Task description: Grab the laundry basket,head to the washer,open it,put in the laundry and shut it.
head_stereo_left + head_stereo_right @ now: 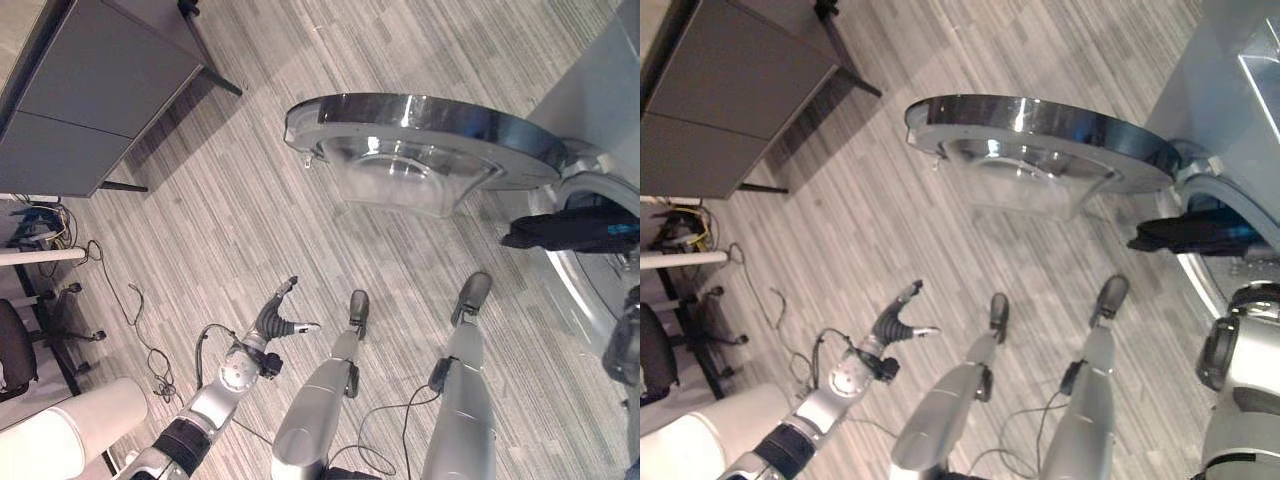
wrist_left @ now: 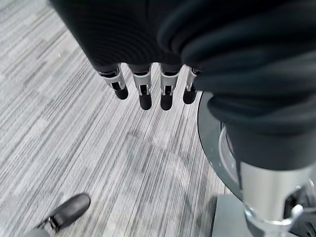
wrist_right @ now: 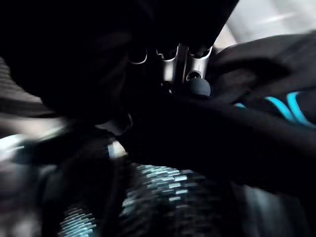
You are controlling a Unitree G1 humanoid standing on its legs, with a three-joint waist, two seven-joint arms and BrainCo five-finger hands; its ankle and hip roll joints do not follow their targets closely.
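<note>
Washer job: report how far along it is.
Done: the washer door is swung wide open. In hand: dark laundry with blue stripes hangs at the drum opening, with the right hand against it. The left hand hangs empty. Left: push the laundry fully in and shut the door.

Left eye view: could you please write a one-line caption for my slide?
Washer door stands open, dark laundry hangs at the drum opening, and the left hand hovers empty over the floor.

I saw grey striped plank flooring (image 1: 250, 220), a grey cabinet (image 1: 90, 90) on dark legs, and a black office chair (image 1: 20, 345).
</note>
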